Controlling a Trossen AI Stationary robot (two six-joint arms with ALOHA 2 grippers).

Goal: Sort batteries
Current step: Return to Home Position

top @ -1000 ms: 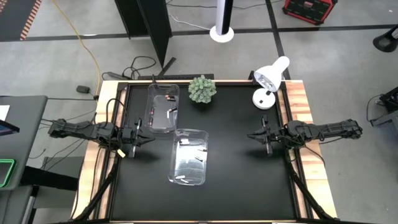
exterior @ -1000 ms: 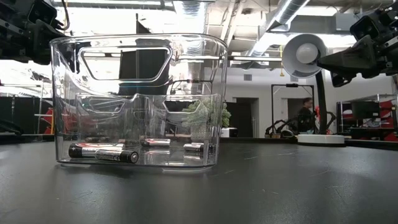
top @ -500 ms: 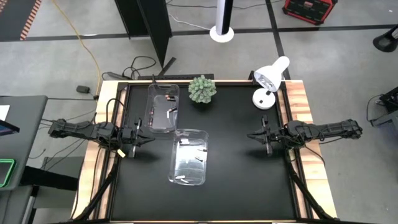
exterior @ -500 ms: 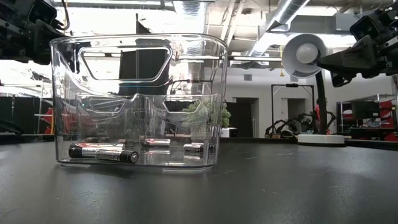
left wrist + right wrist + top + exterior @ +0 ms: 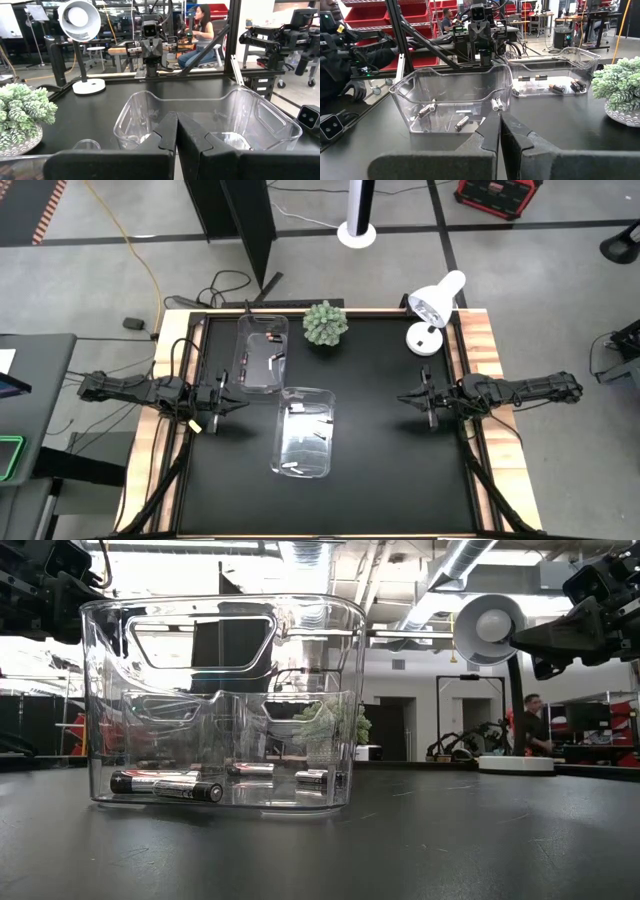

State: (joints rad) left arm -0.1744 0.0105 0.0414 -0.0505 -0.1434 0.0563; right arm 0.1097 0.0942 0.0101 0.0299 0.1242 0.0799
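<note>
A: Anything changed since a second back?
B: Arms, no. Only the person (image 5: 532, 725) in the room behind has walked right, past the lamp (image 5: 488, 628) post.
A: Jaws?
B: Left jaws clenched, empty, on the left arm (image 5: 130, 390) at the tabletop's (image 5: 400, 480) left edge. Right jaws pressed together, empty, on the right arm (image 5: 520, 390) at the right edge.
A: Batteries?
B: All binned. Silver-and-black batteries (image 5: 495, 104) lie in the centre clear bin (image 5: 303, 391), between the two jaws, nearer the left. Copper-ended batteries (image 5: 557, 88) lie in the far-left bin (image 5: 262, 318), just far of the left jaws. Neither lot touched.
</note>
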